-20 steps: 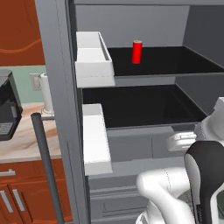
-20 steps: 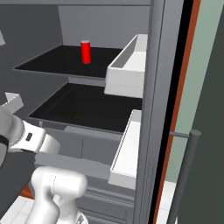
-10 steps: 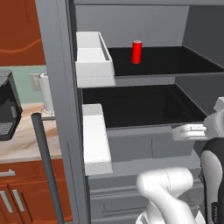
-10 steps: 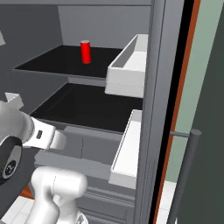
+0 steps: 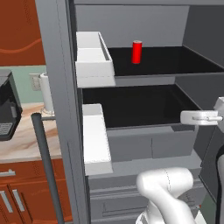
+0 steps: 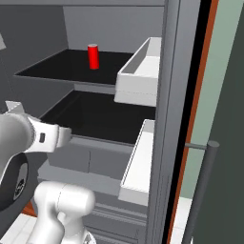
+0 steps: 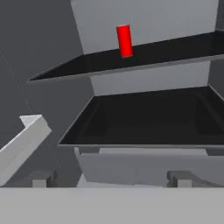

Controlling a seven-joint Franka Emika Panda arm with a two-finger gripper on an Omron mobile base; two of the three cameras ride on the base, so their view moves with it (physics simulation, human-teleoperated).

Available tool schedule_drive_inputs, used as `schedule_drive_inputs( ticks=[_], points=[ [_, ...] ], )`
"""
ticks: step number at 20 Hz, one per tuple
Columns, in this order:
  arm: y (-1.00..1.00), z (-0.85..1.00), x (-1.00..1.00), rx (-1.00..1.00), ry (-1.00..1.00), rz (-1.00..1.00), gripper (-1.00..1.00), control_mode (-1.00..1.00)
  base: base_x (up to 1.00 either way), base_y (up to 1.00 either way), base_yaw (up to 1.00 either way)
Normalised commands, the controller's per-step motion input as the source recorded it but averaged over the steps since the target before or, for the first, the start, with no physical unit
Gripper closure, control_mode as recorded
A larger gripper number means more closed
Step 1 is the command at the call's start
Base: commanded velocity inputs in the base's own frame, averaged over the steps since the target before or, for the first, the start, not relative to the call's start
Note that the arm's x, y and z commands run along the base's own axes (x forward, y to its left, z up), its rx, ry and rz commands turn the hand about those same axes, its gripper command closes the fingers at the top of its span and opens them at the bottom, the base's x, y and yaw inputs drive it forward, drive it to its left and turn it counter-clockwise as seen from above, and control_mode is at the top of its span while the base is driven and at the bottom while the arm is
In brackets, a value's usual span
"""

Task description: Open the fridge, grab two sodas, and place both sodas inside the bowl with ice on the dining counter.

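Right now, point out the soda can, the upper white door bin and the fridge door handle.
soda can (image 5: 137, 52), left base view, middle of its red side.
upper white door bin (image 5: 93, 65), left base view, its front wall.
fridge door handle (image 5: 46, 164), left base view, mid-bar.

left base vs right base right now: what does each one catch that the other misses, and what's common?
Left base only: the coffee machine on the wall counter, the red-brown cabinets above and below it, and the left door's bar handle.
Right base only: the right door's bar handle, with a pale green wall beyond the door edge.
Both: the open fridge, one red soda standing upright on the upper black shelf, white door bins, the lower drawers, and the arm low in front.
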Motion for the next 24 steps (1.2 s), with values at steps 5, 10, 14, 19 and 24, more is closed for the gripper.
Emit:
schedule_drive_inputs(
  ticks=[5,10,14,19,24],
  points=[
    [0.00,0.72,0.19,0.00,-0.26,0.00,-1.00,-1.00,0.00,0.00,0.00],
    [0.00,0.69,0.38,0.00,-0.24,0.00,-1.00,-1.00,0.00,0.00,0.00],
    [0.07,0.42,0.44,0.00,-0.13,-0.02,-1.00,-1.00,0.00,0.00,0.00],
    [0.01,0.02,0.08,0.00,0.00,-0.01,-1.00,-1.00,0.00,0.00,0.00],
    [0.00,0.00,0.02,0.00,0.00,0.00,-1.00,-1.00,0.00,0.00,0.00]
  ],
)
